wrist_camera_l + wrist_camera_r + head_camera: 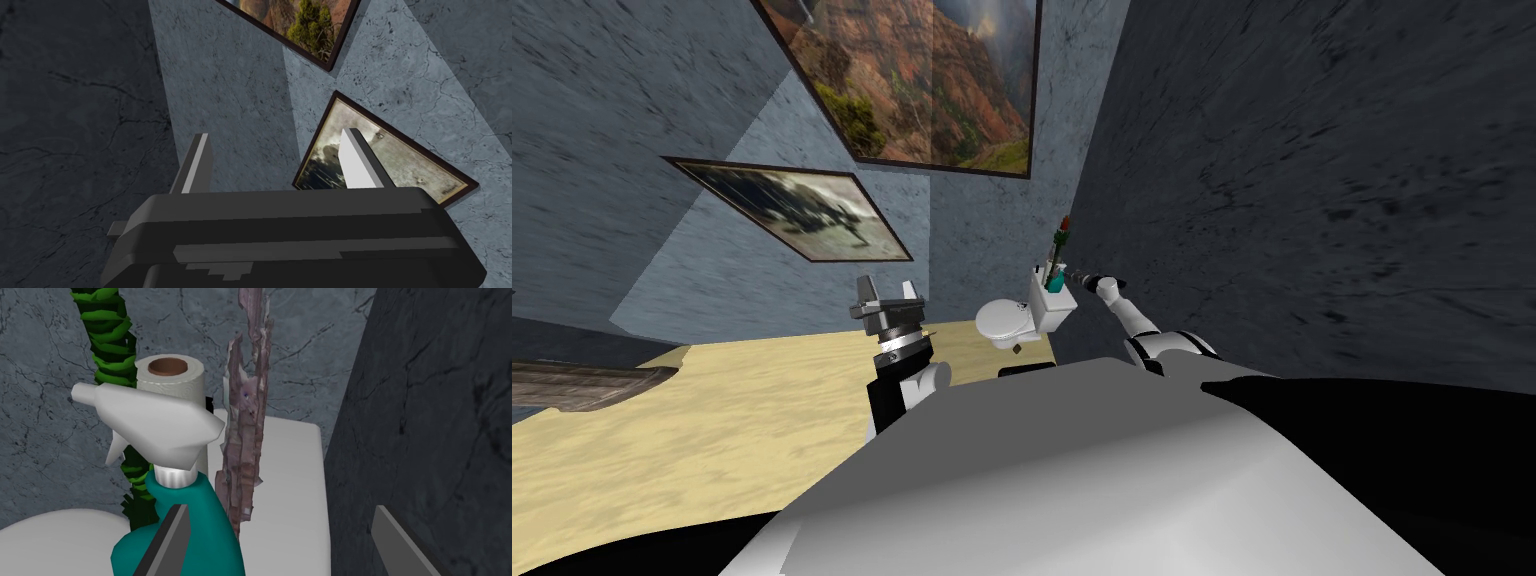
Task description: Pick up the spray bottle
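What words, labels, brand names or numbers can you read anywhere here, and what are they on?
No text can be read anywhere.
Spray bottle: plain teal body, white head, no label.
Toilet paper roll: no print.
Toilet tank: plain white.
Large framed picture: landscape, no lettering.
Smaller framed picture: no lettering I can make out.

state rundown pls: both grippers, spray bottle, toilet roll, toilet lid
right gripper: open, at the spray bottle, gripping nothing
left gripper: open, empty, held up in front of the chest
spray bottle: upright on the toilet tank, ungripped, in line with one right finger, not centred in the gap
toilet roll: standing on end behind the bottle
toilet lid: looks down
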`<state>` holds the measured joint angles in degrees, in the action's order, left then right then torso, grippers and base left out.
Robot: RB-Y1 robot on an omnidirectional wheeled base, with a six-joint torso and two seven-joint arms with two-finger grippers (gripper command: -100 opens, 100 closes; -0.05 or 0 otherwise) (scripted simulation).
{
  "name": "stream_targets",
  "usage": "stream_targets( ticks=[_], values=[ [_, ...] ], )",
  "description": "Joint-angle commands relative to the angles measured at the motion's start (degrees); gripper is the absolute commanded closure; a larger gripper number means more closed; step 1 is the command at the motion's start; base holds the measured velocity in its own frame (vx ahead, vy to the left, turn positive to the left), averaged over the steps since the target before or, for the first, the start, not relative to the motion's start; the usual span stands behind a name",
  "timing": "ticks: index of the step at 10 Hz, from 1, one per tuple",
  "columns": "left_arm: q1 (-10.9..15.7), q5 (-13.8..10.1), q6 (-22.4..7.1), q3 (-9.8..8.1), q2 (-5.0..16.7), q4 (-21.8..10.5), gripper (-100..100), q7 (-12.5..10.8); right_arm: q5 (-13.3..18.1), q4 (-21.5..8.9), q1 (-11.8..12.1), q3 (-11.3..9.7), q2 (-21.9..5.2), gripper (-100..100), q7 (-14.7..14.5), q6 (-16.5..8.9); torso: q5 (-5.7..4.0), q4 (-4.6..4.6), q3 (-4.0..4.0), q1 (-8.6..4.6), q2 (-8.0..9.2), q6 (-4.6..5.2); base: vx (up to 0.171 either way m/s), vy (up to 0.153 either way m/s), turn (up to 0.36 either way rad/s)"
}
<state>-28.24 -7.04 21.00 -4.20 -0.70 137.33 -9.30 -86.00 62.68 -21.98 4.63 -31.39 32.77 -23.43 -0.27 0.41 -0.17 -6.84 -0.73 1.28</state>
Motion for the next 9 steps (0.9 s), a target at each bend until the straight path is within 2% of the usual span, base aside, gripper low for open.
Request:
stream_targets(
  ticks=[1,2,3,4,5,6,7,9],
  values=[
    [0.0,0.0,0.0,0.0,0.0,0.0,0,0.0,2.9,-2.9,-2.9,0.3,2.9,-100,-0.4,-0.1,0.0,0.0,0.0,0.0,0.0,0.0,-0.066,-0.084,0.016],
    [0.0,0.0,0.0,0.0,0.0,0.0,0,0.0,4.7,-3.6,-4.1,0.3,2.9,-100,-0.4,-0.1,0.01,-0.02,-0.05,0.08,-0.08,0.01,-0.029,-0.037,-0.003],
    [0.0,0.0,0.0,0.0,0.0,0.0,0,0.0,4.7,-4.1,-4.7,0.3,2.9,-100,-0.4,-0.1,0.05,-0.04,-0.12,0.23,-0.22,0.0,0.0,0.0,0.0],
    [0.0,0.0,0.0,0.0,0.0,0.0,0,0.0,7.9,-6.0,-6.9,0.5,5.6,-100,2.3,0.5,0.08,-0.07,-0.19,0.35,-0.34,0.01,-0.04,-0.067,-0.029],
    [0.0,0.0,0.0,0.0,0.0,0.0,0,0.0,8.8,-8.5,-9.0,0.5,7.4,-100,2.3,0.5,0.02,-0.13,-0.24,0.27,-0.38,-0.12,0.0,0.0,0.0],
    [0.0,0.0,0.0,0.01,0.0,0.0,0,0.0,11.5,-9.8,-10.7,0.5,8.7,-100,2.3,0.5,0.06,-0.16,-0.34,0.49,-0.55,-0.21,-0.01,0.007,0.028],
    [0.0,0.0,0.0,0.01,0.0,0.0,0,0.0,12.6,-10.9,-12.1,0.5,8.7,-100,2.3,0.5,0.08,-0.18,-0.39,0.61,-0.62,-0.26,0.0,0.0,0.0],
    [0.0,0.0,0.0,0.01,0.0,0.0,0,0.0,12.6,-11.1,-12.5,0.5,8.7,-100,2.3,0.5,0.08,-0.2,-0.42,0.6,-0.67,-0.24,-0.003,0.002,0.009]
  ],
)
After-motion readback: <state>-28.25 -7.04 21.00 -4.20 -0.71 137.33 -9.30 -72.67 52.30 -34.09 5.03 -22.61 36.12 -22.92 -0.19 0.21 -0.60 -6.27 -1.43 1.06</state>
